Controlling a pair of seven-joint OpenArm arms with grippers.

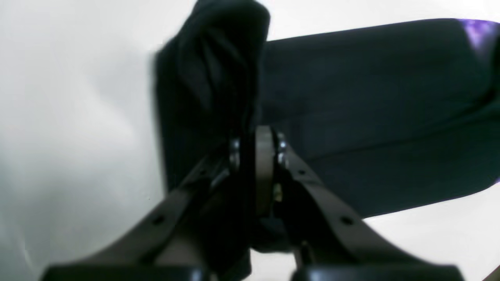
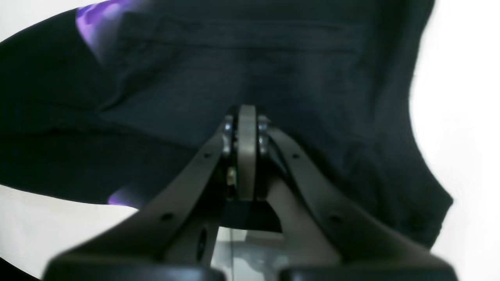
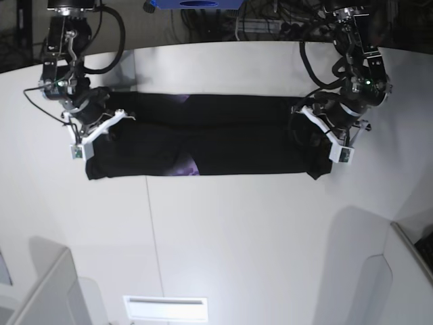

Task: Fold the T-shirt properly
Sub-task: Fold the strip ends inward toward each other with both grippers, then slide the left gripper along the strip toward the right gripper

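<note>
The black T-shirt (image 3: 223, 139) lies folded into a long band across the white table, with bits of purple print (image 3: 187, 166) showing at its front edge. My left gripper (image 3: 310, 128) is at the band's right end, shut on a raised bunch of cloth (image 1: 218, 62); its fingertips (image 1: 269, 148) are held slightly apart by the cloth. My right gripper (image 3: 108, 124) is at the band's left end, shut above the cloth (image 2: 312, 70), with its fingertips (image 2: 247, 125) pressed together. Purple print also shows in the left wrist view (image 1: 478, 31) and in the right wrist view (image 2: 97, 15).
The white table (image 3: 237, 230) has a seam (image 3: 150, 230) running toward the front. Grey bins stand at the front left (image 3: 40, 291) and front right (image 3: 399, 277). A white slot (image 3: 166, 308) sits at the front edge. Cables and a blue object (image 3: 196, 3) lie behind the table.
</note>
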